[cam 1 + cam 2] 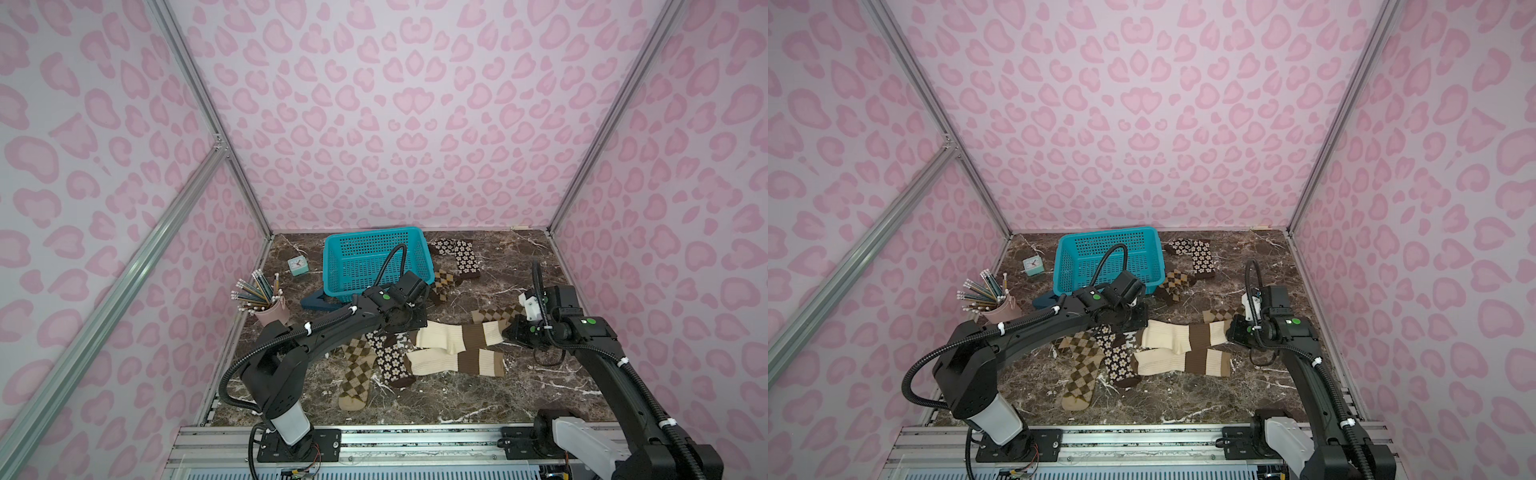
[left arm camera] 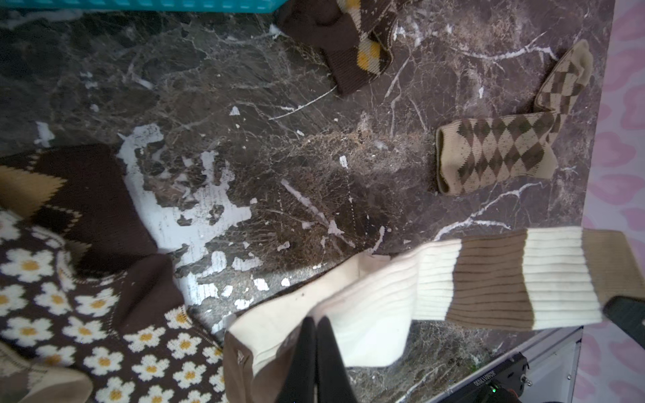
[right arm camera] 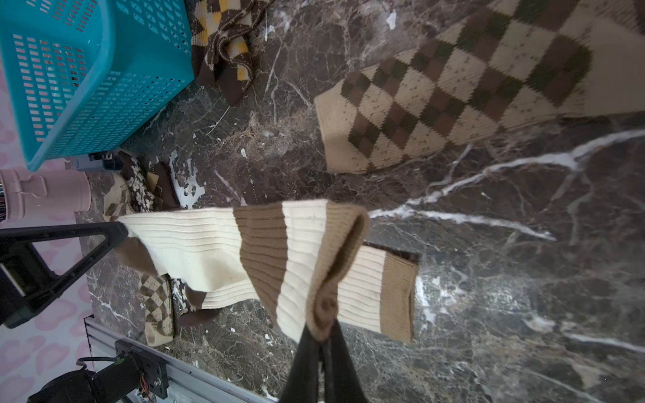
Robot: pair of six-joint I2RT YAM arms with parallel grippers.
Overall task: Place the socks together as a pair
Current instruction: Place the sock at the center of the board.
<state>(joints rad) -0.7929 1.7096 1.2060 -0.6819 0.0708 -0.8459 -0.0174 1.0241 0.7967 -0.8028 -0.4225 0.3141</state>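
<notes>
Right wrist view: the right gripper (image 3: pixel 321 335) is pinched closed on the tan cuff of the held striped sock (image 3: pixel 265 244). The left gripper (image 2: pixel 316 326) is clamped just as tightly on its cream toe end. The sock hangs stretched between them, above the worktop (image 1: pixel 519 399).

The second striped sock (image 1: pixel 457 360) lies flat just beside it on the front-edge side and roughly parallel. This pair looks close to done: what is left is to lower the held one alongside or onto its mate and let go.

The other pairs are not yet matched. One tan argyle sock (image 1: pixel 357 378) lies toward the front left and the other tan argyle sock (image 1: pixel 496 313) toward the right edge. One flower sock (image 1: pixel 388 357) lies mid-worktop and the other flower sock (image 1: pixel 461 253) by the far edge. A brown-orange argyle sock (image 1: pixel 442 284) sits against the blue basket (image 1: pixel 374 241).

The front right of the worktop is bare. The left side is crowded by the socks and the pencil cup (image 1: pixel 272 313).
</notes>
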